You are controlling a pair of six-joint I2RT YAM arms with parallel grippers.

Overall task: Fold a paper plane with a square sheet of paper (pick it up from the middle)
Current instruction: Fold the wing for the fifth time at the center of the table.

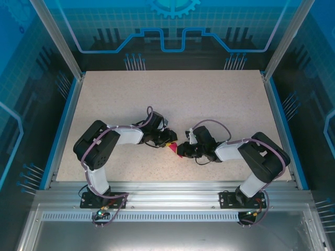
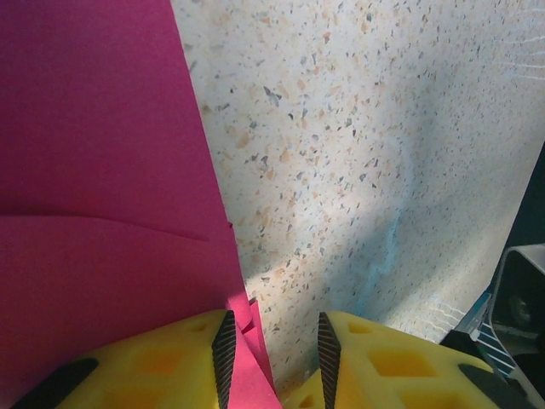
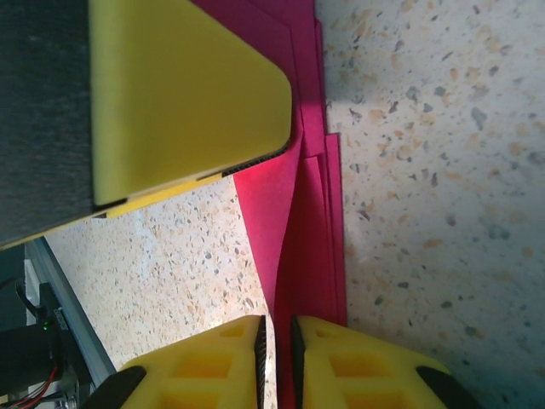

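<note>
On my left, the left gripper (image 2: pixel 275 358) has its jaws part-way spread. A corner of the pink paper (image 2: pixel 102 170) pokes in between them, hugging one pad (image 2: pixel 224 358), with bare speckled table (image 2: pixel 366 170) showing across the rest of the gap. Most of the paper lies flat ahead and to the left of that gripper, with a crease line running across it. From above, the paper sits right between the two grippers' tips. Over to the right gripper (image 3: pixel 277 358): its jaws are almost pressed together, just a slit, and a raised fold of the paper runs straight into it. I can't tell whether it's actually pinched. Ahead of it, the left gripper's yellow finger (image 3: pixel 187 94) hangs over the layered paper.
</note>
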